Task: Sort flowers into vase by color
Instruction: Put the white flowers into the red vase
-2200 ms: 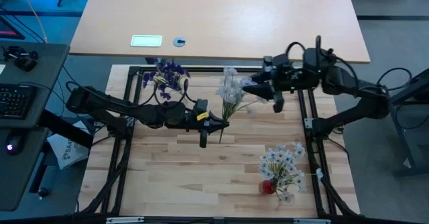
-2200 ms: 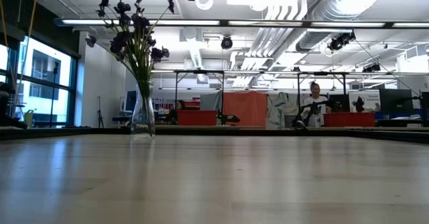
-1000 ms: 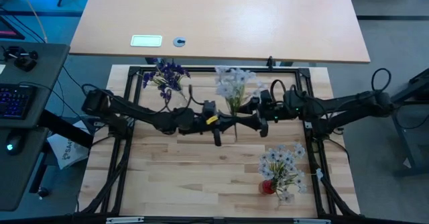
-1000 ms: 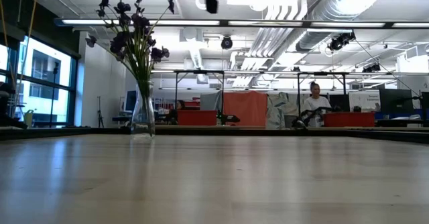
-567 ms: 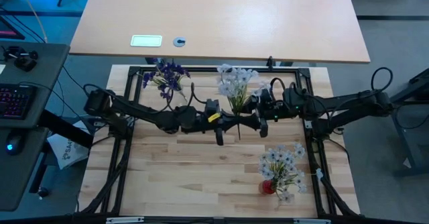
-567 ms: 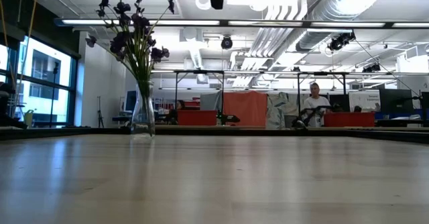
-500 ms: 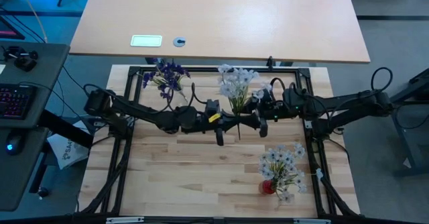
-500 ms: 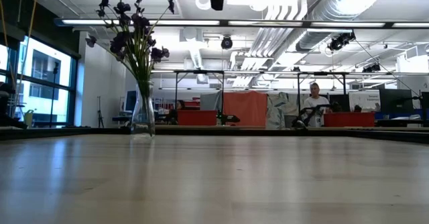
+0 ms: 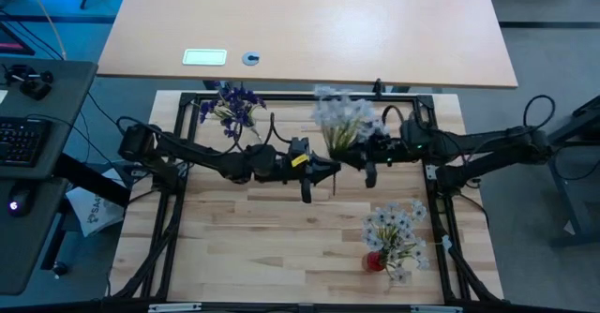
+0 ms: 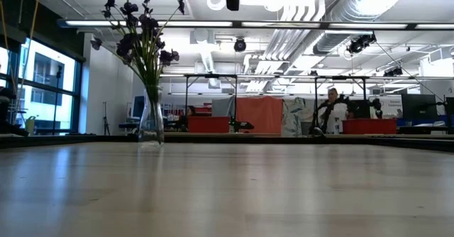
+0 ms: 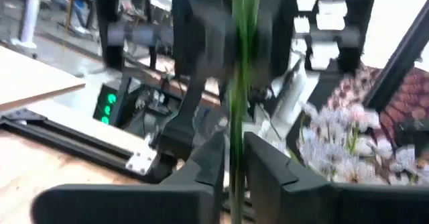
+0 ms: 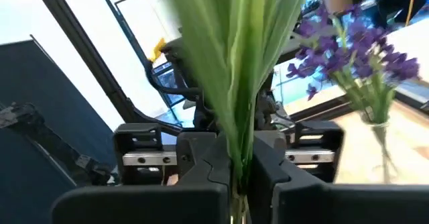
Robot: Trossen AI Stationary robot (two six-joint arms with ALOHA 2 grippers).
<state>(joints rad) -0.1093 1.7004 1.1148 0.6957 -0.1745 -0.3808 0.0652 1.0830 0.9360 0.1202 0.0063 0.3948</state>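
Key relation: the white bunch [image 9: 343, 118] hangs between the two tools, which face each other tip to tip. Its stems run down into the gap where they meet, and its blooms are above and on the far side of both.
Long axis: the stems stand roughly upright and cross both tools' reach at right angles. The blooms tilt slightly toward the right tool.
Right tool [image 9: 361, 163]: closed on the green stems, which pass straight through its grip in its wrist view.
Left tool [image 9: 319, 171]: just beside the right tool, with the stems running through it. Whether it clamps them cannot be told.
Nearer arm: both are at the stems. Going by the blooms, the right tool seems to carry the load.
White vase [image 9: 394, 236]: on the surface [image 9: 244, 247], near the right tool on its near side. It already holds pale blooms and sits well apart from the left tool.
Purple vase [image 9: 231, 107]: beyond the left tool, on its far left side, and filled with purple blooms.
Coming move, as a judgement: the bunch goes to the white vase, a short carry for the right tool once the left lets go.
Look of the bunch: several thin green stems pressed together, topped by small pale, whitish blooms in a loose spray. It looks light and springy.
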